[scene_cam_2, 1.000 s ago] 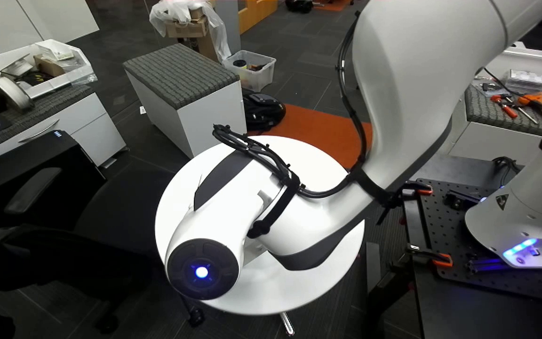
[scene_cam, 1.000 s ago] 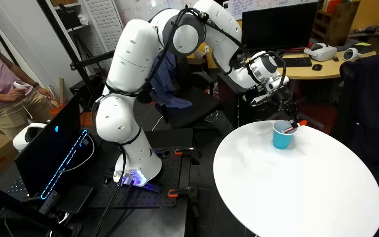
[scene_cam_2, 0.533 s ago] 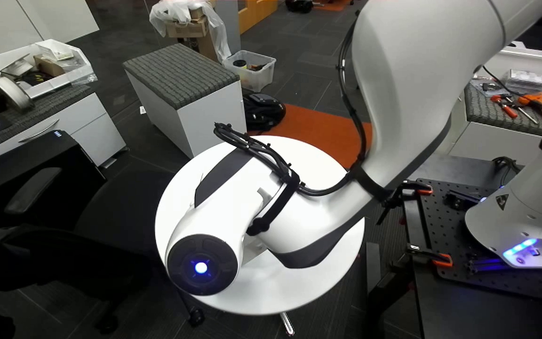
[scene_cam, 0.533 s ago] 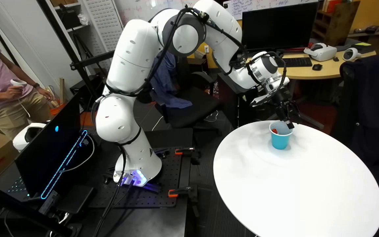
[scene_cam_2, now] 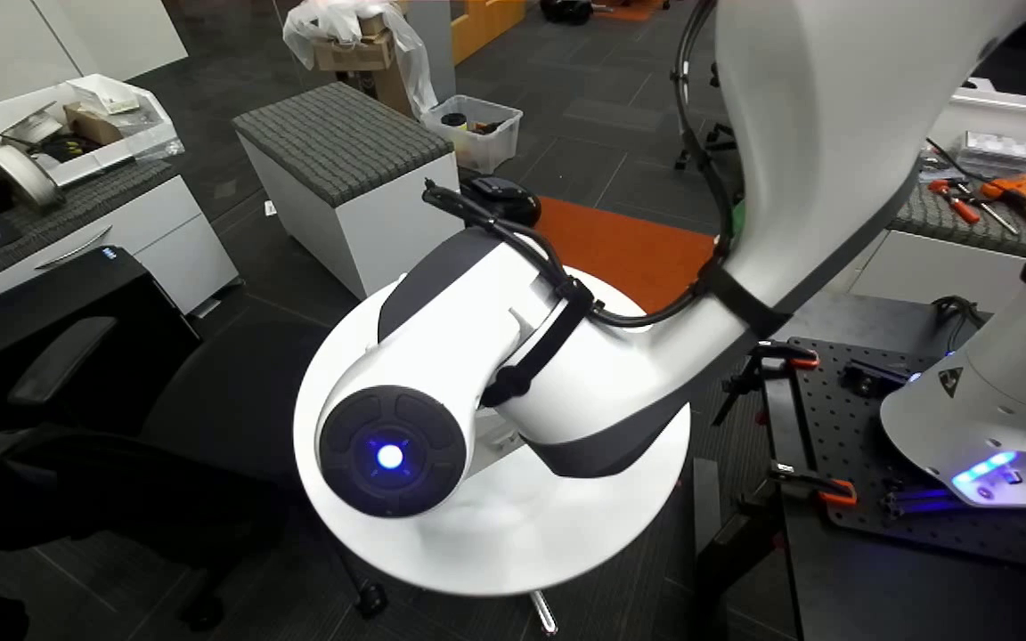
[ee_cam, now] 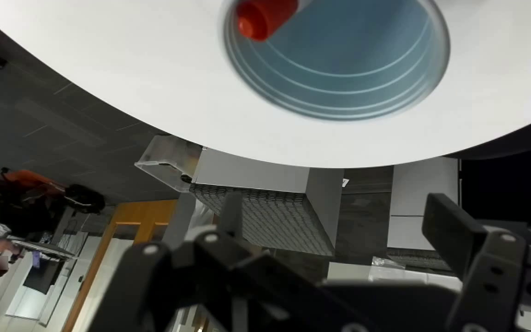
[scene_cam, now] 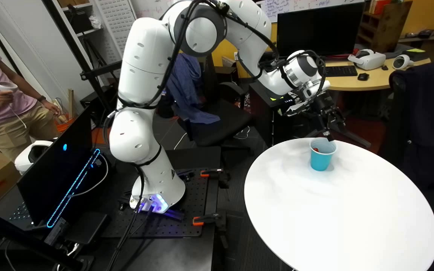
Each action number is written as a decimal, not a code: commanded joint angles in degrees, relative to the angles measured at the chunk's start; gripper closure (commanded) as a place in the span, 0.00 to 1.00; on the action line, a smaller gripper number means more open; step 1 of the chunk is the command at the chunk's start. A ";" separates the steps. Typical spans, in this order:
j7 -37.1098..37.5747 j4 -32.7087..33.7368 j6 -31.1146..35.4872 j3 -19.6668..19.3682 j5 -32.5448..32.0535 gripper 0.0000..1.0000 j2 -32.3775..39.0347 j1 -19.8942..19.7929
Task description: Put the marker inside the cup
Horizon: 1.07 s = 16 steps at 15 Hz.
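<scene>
Cluttered office bkgd in an exterior view: whiteboard (scene_cam: 147, 7) at approx. 11 o'clock, monitor (scene_cam: 319, 32) on a desk (scene_cam: 347, 81) btwn 1 & 2 o'clock, person (scene_cam: 8, 77) at 9 o'clock holding a white controller (scene_cam: 6, 87). Round white worktop (scene_cam: 345, 214) sits at 4 o'clock.

White arm (scene_cam: 147, 66) stands on its base (scene_cam: 156, 188) at 7 o'clock, climbs to a high, bent elbow (scene_cam: 202, 34) at 12 o'clock, then slopes down twd 4–5 o'clock, wrist tilted so the gripper (ee_cam: 333, 205) points approx. 5 o'clock, twd the worktop. In an exterior view, arm drops in from 1 o'clock, bends & runs down twd 8 o'clock, ending in a round dark cap (scene_cam_2: 353, 472) w/ a glowing blue-white light (scene_cam_2: 390, 457) at 7 o'clock; gripper is hidden there.

Gripper jaws are spread wide, nothing btwn them. In the wrist view its fingers (ee_cam: 452, 233) sit well apart, at 7 & 4 o'clock. In an exterior view one fingertip (scene_cam: 328, 136) shows just beside the rim of the light blue cup (scene_cam: 320, 160), at approx. 1 o'clock of the mouth; can't tell if touching.

Cup stands upright at approx. 11 o'clock on the worktop; in the wrist view it's at 1 o'clock, cut by the frame's top edge. Marker (ee_cam: 269, 18) is inside the cup, tilted, red end near the rim at approx. 9 o'clock of the mouth, w/ a bit of pale barrel visible. In an exterior view just the small red end shows, at 8 o'clock within the mouth.
</scene>
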 commanded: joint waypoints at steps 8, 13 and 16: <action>-25.56 -22.99 20.93 2.31 14.08 0.00 -23.30 -11.94; -49.49 -30.80 28.55 4.73 28.96 0.00 -27.74 -22.52; -63.80 -31.27 26.58 4.52 38.24 0.00 -29.17 -25.62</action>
